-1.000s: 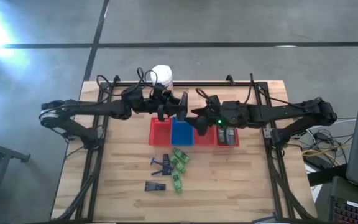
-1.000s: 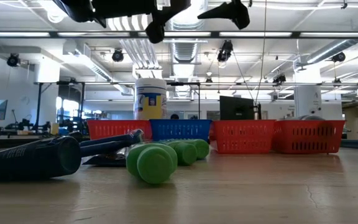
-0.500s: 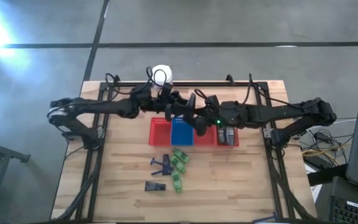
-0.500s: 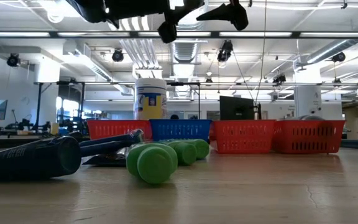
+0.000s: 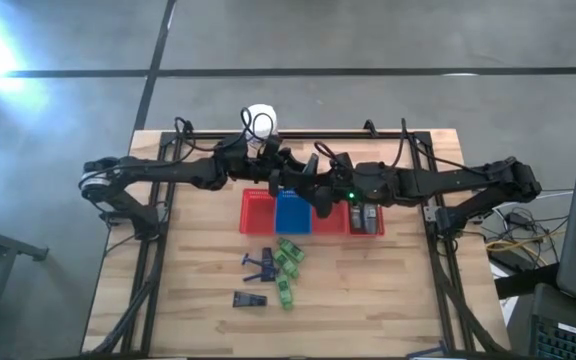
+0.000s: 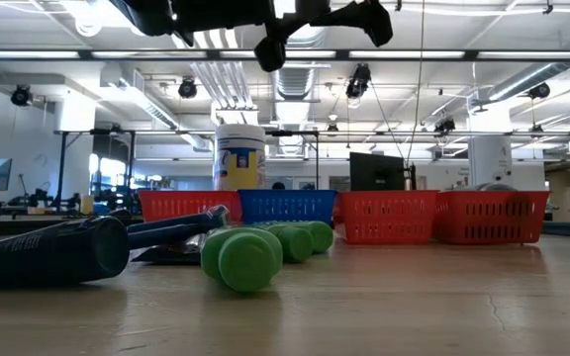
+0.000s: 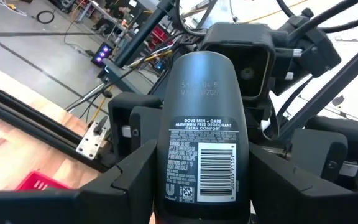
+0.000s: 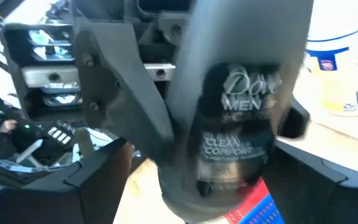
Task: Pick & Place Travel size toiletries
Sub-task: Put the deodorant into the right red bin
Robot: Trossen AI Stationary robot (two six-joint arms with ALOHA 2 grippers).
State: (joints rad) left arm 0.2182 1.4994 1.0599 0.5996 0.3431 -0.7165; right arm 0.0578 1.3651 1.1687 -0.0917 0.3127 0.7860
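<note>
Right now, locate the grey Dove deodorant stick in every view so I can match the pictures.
High view: hidden between the two grippers meeting above the blue tray; stick itself not discernible.
Low view: cannot be made out among the arms at the top edge.
Left wrist view: centre, barcode side facing, deodorant stick between the left gripper's fingers.
Right wrist view: centre, Dove Men+Care side.
Shared landmark: white jar; absent from left wrist view.

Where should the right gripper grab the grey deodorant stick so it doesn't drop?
Probably the rounded top half of the deodorant, which pokes out free beyond the left gripper holding its bottom. The right gripper should come straight at that top, one finger on each side.
</note>
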